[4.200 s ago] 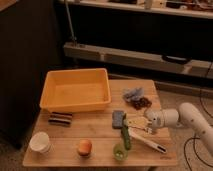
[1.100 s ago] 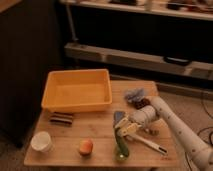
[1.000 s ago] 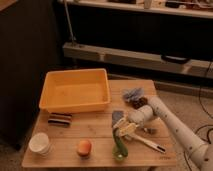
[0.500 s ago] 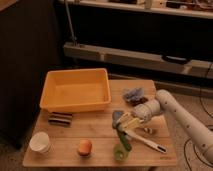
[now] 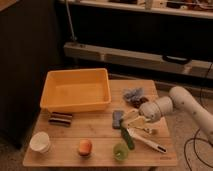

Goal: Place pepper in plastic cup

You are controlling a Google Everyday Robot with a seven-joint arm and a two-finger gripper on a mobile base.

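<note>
The pepper (image 5: 126, 137) is a slim dark green piece held slantwise in my gripper above the wooden table (image 5: 100, 131), its lower end close to the plastic cup (image 5: 120, 151). The cup is small, translucent light green and upright near the table's front edge. My gripper (image 5: 132, 120) comes in from the right on a white arm (image 5: 186, 104). It sits well above the table, at the pepper's upper end. It is shut on the pepper and holds it.
A yellow bin (image 5: 77, 90) stands at the back left. A white cup (image 5: 40, 141) and an orange fruit (image 5: 85, 147) are at the front left, with a dark block (image 5: 61, 119) behind them. A grey-blue piece (image 5: 117, 119), a crumpled blue thing (image 5: 132, 94) and a white utensil (image 5: 148, 142) lie around the gripper.
My arm has swung in from the right and raised the gripper a little, holding the pepper's upper end; lately it has edged slightly right. The pepper has moved with the gripper; the cup stays where it was.
</note>
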